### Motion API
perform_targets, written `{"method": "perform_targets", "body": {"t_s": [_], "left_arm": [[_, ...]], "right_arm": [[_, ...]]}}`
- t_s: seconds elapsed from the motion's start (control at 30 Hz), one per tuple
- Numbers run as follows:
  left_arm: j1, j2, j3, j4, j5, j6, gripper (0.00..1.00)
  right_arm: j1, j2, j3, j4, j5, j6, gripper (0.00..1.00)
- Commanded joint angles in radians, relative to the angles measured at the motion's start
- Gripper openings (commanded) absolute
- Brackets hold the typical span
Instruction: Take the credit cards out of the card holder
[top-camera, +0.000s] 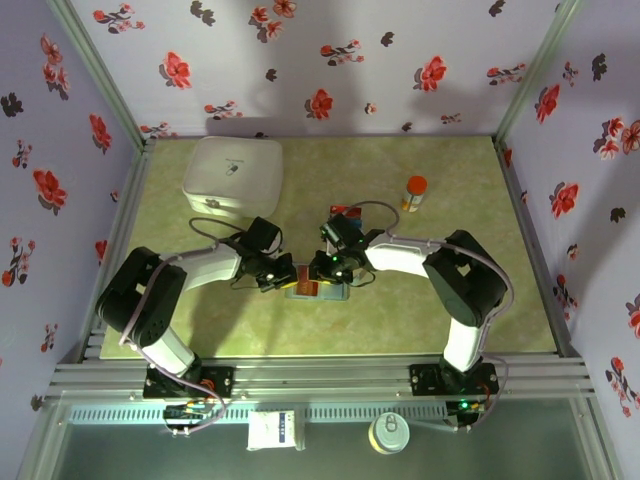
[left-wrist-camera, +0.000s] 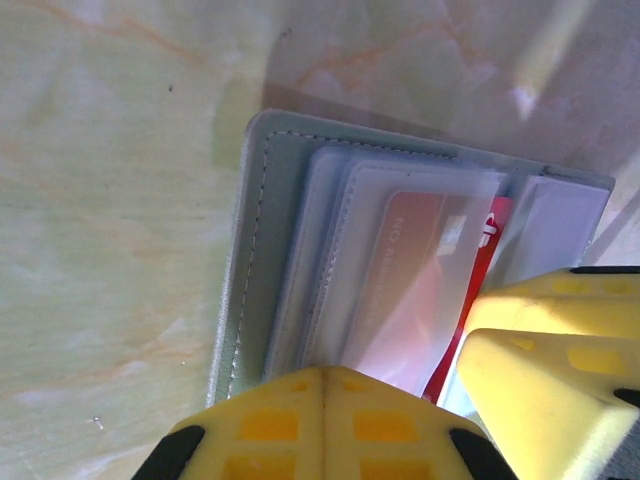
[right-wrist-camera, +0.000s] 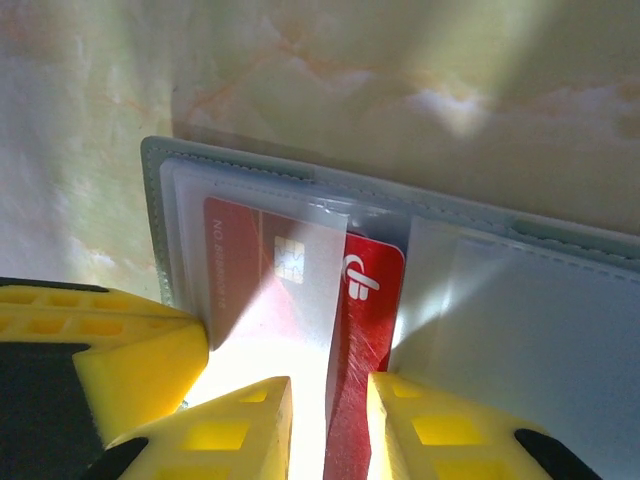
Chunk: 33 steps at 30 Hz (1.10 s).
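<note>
The grey-blue card holder (top-camera: 318, 289) lies open on the green table between both grippers, its clear sleeves facing up. A red credit card (right-wrist-camera: 370, 300) sticks partly out of a sleeve toward the holder's middle fold; its chip end sits under the plastic. My left gripper (left-wrist-camera: 327, 372) is shut, with its tips resting on the holder's (left-wrist-camera: 255, 250) left sleeves and nothing between the jaws. My right gripper (right-wrist-camera: 330, 395) is open a little, straddling the card's exposed strip, and the right finger touches the card's edge. The red card's exposed strip lies between the right gripper's fingers (left-wrist-camera: 545, 335).
A white rounded box (top-camera: 233, 177) stands at the back left. An orange-capped bottle (top-camera: 414, 192) stands at the back right. Floral walls close in the table (top-camera: 450, 310) on three sides. Both arms reach inward and their fingers nearly touch over the holder.
</note>
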Motion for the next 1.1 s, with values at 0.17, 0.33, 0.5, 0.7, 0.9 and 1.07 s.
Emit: {"method": "perform_targets", "body": {"t_s": [0.17, 0.33, 0.5, 0.7, 0.9, 1.07], "left_arm": [[-0.010, 0.035, 0.009, -0.050, -0.035, 0.015, 0.00], [-0.009, 0.036, 0.007, -0.054, -0.034, 0.011, 0.00], [-0.011, 0.033, 0.003, -0.053, -0.034, 0.005, 0.00], [-0.012, 0.034, 0.010, -0.055, -0.032, 0.003, 0.00], [-0.013, 0.037, 0.012, -0.057, -0.029, 0.004, 0.00], [-0.014, 0.041, 0.016, -0.056, -0.025, 0.004, 0.00]], "right_arm": [[-0.006, -0.055, -0.025, -0.007, 0.020, 0.011, 0.28], [-0.006, -0.043, -0.041, -0.007, 0.021, 0.019, 0.28], [-0.007, -0.034, -0.043, -0.016, 0.037, 0.016, 0.28], [-0.007, -0.015, -0.054, 0.051, 0.000, 0.034, 0.28], [-0.012, -0.016, -0.059, 0.080, -0.016, 0.046, 0.26], [-0.022, -0.020, -0.064, 0.084, -0.022, 0.048, 0.26]]}}
